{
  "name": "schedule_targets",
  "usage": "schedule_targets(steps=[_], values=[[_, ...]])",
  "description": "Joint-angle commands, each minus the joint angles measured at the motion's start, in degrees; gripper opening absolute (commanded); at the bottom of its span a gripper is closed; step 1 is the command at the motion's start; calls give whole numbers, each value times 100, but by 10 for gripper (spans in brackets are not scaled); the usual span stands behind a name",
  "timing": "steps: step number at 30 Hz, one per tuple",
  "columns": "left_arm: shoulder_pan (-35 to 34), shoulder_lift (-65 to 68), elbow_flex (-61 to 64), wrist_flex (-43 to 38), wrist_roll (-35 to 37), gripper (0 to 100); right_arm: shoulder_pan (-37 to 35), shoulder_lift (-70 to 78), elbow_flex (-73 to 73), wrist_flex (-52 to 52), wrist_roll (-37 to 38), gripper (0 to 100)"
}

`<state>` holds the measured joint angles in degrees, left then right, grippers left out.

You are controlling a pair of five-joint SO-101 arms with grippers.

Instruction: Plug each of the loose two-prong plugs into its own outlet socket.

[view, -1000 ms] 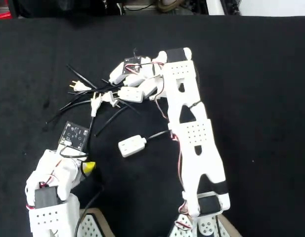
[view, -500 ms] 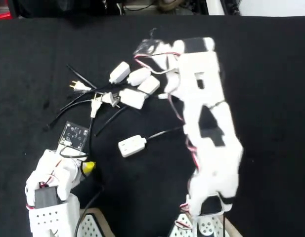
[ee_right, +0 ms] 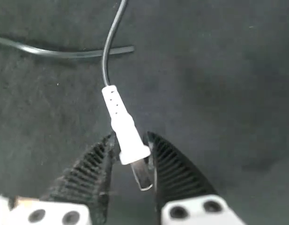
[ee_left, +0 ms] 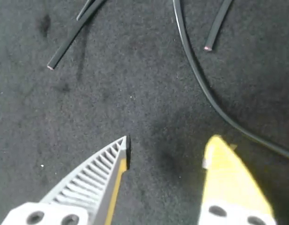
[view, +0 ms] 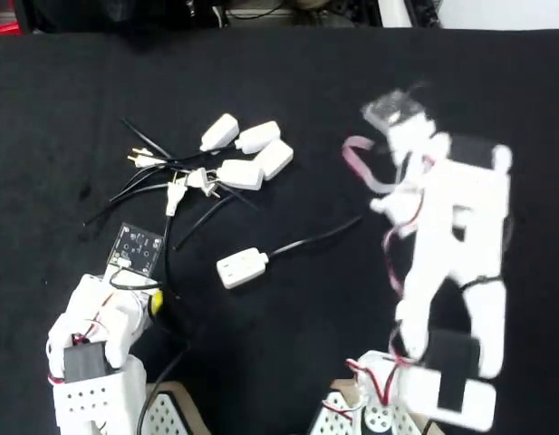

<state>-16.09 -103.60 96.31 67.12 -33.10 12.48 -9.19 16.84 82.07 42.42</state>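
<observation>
A table [view: 496,82] covered in matte black, felt-like cloth is seen from above. In the right wrist view, a smooth white plug [ee_right: 122,123] with a dimpled neck is pinched between the black ridged fingers [ee_right: 83,178] of the right gripper [ee_right: 131,138]. Its flat metal prongs [ee_right: 143,177] stick out behind the fingers, and its thin black cord [ee_right: 109,37] trails away over the cloth. In the high view, the held plug cannot be made out at the end of the right arm [view: 451,254]. The left gripper [ee_left: 167,143] is spread wide above bare cloth with nothing held, one finger grey and latticed, the other solid yellow. Rounded white sockets [view: 247,149] are bunched among tangled black cords, with loose plugs [view: 148,161] just beside them. A single flat socket [view: 241,267] lies apart, nearer the arms
</observation>
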Motion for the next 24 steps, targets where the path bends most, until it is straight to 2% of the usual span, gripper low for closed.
schedule_targets(steps=[1,4,11,16,20,24], values=[[-13,-44,101,-114,-26,228,-475,-699,2290,-1284,-246,11],[-13,-44,101,-114,-18,227,-598,-629,2756,-1538,-492,15],[-13,-44,101,-105,-18,225,-1011,541,2756,-1398,132,20],[-13,-44,101,-105,-18,224,-1574,1455,2316,-1380,202,118],[-13,-44,101,-105,-18,224,-1837,2062,1807,-1284,193,108],[-13,-44,101,-105,-18,224,-2022,2668,1015,-668,273,109]])
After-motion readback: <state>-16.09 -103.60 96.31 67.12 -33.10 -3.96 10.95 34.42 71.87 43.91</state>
